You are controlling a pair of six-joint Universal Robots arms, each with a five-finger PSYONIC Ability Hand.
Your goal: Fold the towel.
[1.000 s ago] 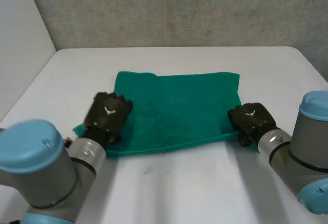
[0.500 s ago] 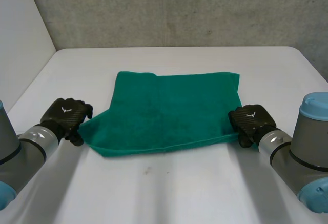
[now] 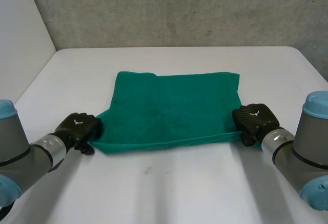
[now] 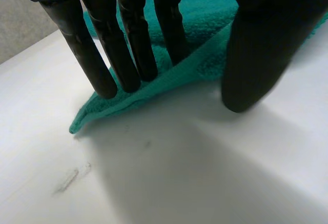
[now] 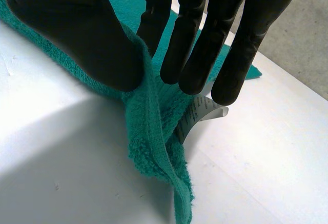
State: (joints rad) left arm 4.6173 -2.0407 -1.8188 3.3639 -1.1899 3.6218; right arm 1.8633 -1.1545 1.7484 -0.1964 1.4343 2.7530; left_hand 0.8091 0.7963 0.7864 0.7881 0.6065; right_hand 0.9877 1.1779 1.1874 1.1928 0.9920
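Note:
A green towel point(image 3: 174, 108) lies spread flat on the white table point(image 3: 169, 183). My left hand point(image 3: 79, 128) is at its near left corner. In the left wrist view the left hand point(image 4: 128, 39) lays straight fingers on top of the towel point(image 4: 133, 103) close to that corner. Its thumb point(image 4: 256, 49) stands apart on the table side of the slightly raised edge. My right hand point(image 3: 253, 121) is at the near right corner. There the right hand point(image 5: 77, 29) pinches bunched towel point(image 5: 154, 147) between thumb and fingers, beside a white label point(image 5: 200, 112).
A grey wall point(image 3: 179, 8) stands behind the table's far edge, and a white wall rises along its left side. Bare tabletop lies between the towel's near edge and my arms.
My left hand left the towel's left part, swung out to the left, then came back in onto the near left corner, its fingers closing somewhat. The right hand kept its grip and place.

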